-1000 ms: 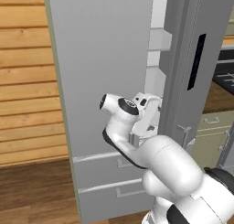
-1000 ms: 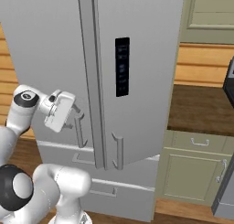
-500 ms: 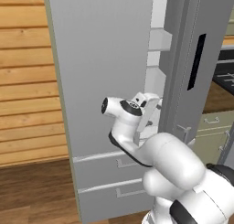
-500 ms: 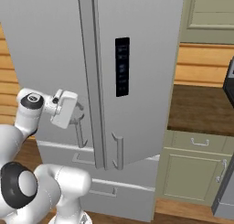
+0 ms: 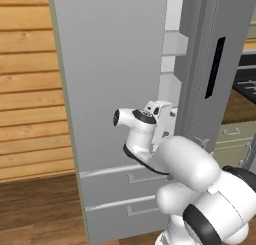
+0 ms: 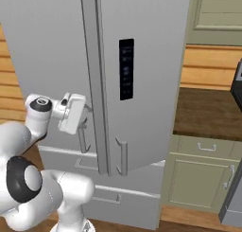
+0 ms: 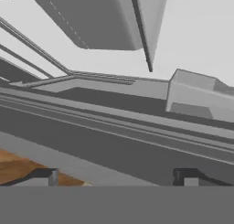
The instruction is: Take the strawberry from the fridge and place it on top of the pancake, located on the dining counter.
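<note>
While the fridge (image 5: 115, 89) door stands ajar, gripper (image 7: 116, 177) at the gap, jaws spread (nothing held).

The fridge (image 5: 115, 89) stood ahead, its right door swung out; two drawers (image 5: 122, 189) lay below; the gripper (image 6: 85, 118) sat at the door gap; cabinets (image 6: 203, 179) stood right.

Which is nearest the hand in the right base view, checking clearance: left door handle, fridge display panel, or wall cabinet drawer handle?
1. Left door handle, right beside the hand, just below it.
2. Display panel, up on the right door.
3. Drawer handle, far right on the green-grey cabinet.
</note>
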{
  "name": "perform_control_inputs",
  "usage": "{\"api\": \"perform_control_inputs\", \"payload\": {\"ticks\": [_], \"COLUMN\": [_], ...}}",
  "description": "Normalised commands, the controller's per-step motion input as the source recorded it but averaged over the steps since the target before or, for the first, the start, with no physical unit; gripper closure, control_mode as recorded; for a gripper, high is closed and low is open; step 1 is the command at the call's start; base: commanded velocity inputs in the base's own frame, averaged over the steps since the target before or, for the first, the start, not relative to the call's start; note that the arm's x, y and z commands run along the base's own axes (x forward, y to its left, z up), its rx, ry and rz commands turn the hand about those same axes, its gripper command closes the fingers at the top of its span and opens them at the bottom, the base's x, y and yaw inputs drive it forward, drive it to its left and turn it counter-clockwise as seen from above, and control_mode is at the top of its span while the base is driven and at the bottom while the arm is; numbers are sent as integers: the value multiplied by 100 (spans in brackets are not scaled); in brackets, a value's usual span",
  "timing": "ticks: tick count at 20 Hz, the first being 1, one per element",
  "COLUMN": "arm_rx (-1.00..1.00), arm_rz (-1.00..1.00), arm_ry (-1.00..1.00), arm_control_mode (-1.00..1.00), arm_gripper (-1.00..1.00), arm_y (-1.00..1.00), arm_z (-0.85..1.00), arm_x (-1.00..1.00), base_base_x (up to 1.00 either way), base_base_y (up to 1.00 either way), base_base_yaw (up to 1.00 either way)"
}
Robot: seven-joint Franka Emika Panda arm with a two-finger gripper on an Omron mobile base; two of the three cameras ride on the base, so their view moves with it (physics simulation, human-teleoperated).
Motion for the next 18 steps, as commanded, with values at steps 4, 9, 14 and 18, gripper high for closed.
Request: {"api": "perform_control_inputs", "payload": {"ticks": [4, 9, 14, 18], "arm_rx": [-8, -2, 0, -1], "arm_rz": [3, 0, -6, -20], "arm_ry": [10, -2, -8, -4], "arm_control_mode": [-100, -100, -100, -100], "arm_gripper": [-100, -100, -100, -100], "arm_y": [-7, -52, -65, -69], "arm_z": [-18, 0, 0, 0], "arm_x": [25, -10, -37, -51], "base_base_x": [0, 0, 0, 0], "base_base_y": [0, 0, 0, 0], "base_base_yaw": [0, 0, 0, 0]}}
